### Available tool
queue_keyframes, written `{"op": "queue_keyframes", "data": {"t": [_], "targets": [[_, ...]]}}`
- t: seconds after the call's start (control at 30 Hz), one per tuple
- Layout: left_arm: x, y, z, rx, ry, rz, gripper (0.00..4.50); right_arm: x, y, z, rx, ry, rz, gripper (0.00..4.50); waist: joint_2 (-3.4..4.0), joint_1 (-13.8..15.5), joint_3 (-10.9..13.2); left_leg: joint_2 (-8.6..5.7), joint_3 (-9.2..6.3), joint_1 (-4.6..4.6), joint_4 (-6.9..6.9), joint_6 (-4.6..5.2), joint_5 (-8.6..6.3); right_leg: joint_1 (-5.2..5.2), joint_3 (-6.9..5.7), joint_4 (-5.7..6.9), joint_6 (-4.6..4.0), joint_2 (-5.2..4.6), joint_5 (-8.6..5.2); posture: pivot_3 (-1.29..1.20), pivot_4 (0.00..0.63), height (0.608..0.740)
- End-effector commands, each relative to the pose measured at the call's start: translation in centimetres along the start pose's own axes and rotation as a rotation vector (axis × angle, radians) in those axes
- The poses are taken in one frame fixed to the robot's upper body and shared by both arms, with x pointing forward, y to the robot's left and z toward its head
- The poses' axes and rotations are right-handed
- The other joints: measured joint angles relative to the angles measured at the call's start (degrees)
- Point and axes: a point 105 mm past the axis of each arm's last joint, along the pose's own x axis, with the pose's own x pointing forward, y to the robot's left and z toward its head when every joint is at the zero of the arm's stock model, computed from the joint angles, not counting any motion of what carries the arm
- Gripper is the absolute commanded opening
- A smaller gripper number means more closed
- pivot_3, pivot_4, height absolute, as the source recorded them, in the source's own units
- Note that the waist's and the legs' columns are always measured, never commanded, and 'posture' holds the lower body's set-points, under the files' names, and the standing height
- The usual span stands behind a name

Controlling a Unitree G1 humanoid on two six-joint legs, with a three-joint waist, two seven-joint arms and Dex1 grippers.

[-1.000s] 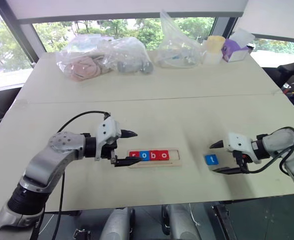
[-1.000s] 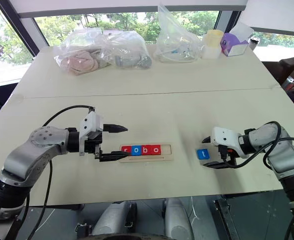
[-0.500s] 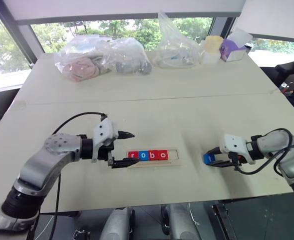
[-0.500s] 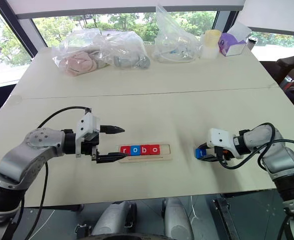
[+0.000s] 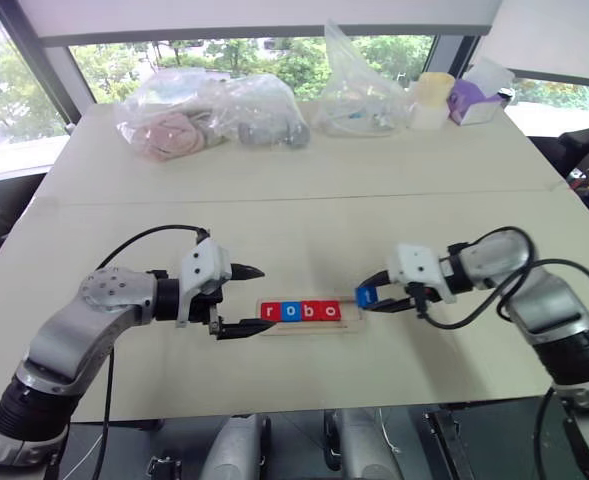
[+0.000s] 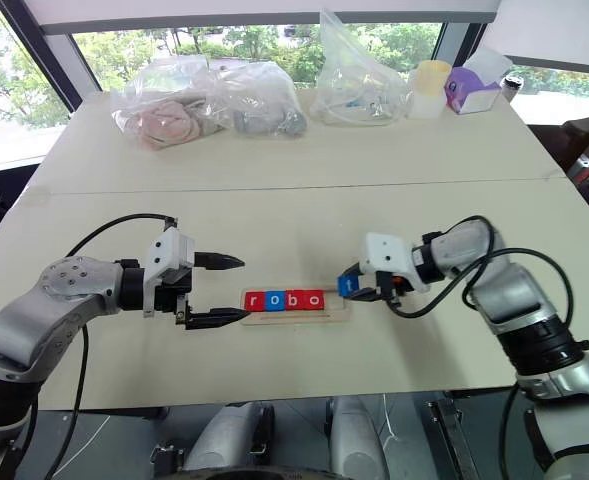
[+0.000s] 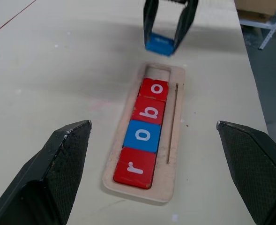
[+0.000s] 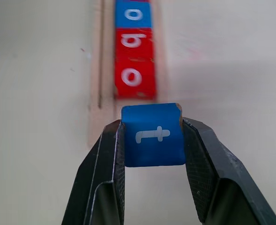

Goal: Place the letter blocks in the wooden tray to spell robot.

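- The right end effector (image 5: 377,297) is clamped on the blue t block (image 8: 152,135), held just past the wooden tray (image 7: 175,117)'s empty end slot, in line with its long axis.
- The left end effector (image 5: 242,300) stands apart beside the r end.

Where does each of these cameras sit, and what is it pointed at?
Left and right eye views: on the head, looking down over both arms at the table.
Left wrist view: on the left arm, looking between the open left gripper fingers along the wooden tray.
Right wrist view: on the right arm; the right gripper grips the blue t block.
Shared: every view shows the o, b, o in the tray.
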Motion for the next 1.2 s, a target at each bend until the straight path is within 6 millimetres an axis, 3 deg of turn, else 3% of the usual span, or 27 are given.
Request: {"op": "queue_keyframes", "data": {"t": [0.03,1.2], "targets": [[-0.4,-0.1,0.8,0.032,-0.025,0.013,4.50,0.0,-0.8,0.3,-0.044,0.027,-0.023,1.14,0.01,0.25,0.00,0.00,0.01,-0.01,0.00,0.00,0.00,-0.02,0.01,0.01,-0.01,-0.01,0.00,0.00,0.150,0.725],[0.1,-0.4,0.9,0.024,-0.044,0.028,4.50,0.4,-0.6,1.9,-0.007,-0.022,0.005,1.14,0.01,0.20,0.00,0.01,-0.01,0.01,0.00,0.00,0.00,-0.02,-0.01,0.05,0.02,0.04,0.02,0.00,0.150,0.725]]}}
